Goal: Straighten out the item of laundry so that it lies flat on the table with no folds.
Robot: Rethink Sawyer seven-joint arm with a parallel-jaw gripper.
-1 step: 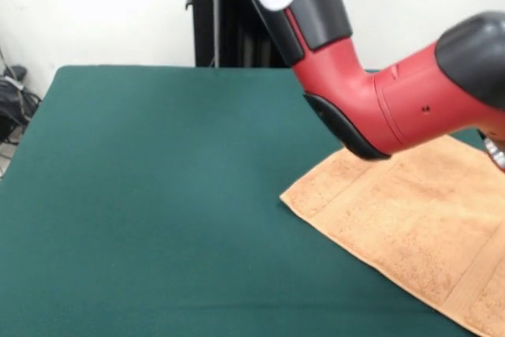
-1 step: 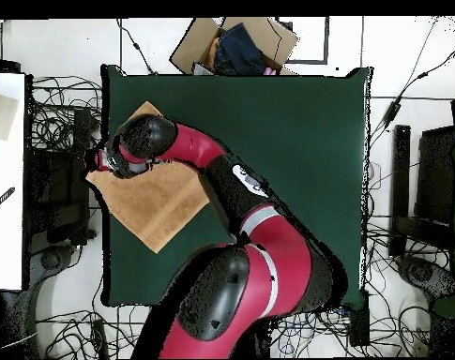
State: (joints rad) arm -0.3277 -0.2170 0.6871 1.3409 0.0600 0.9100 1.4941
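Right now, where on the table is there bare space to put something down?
The green table is bare across its wide part beside the towel, out to the edge opposite it. In the front view that is the whole left side. It is crowded at the towel's side, where the arm reaches over the towel and the table edge.

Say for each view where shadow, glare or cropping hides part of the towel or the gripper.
Front view: even light, no glare; the arm covers the towel's far corner and the right edge crops it; gripper hardly seen. Overhead view: the arm hides the towel's upper part and the gripper; the table shows no strong shadows.
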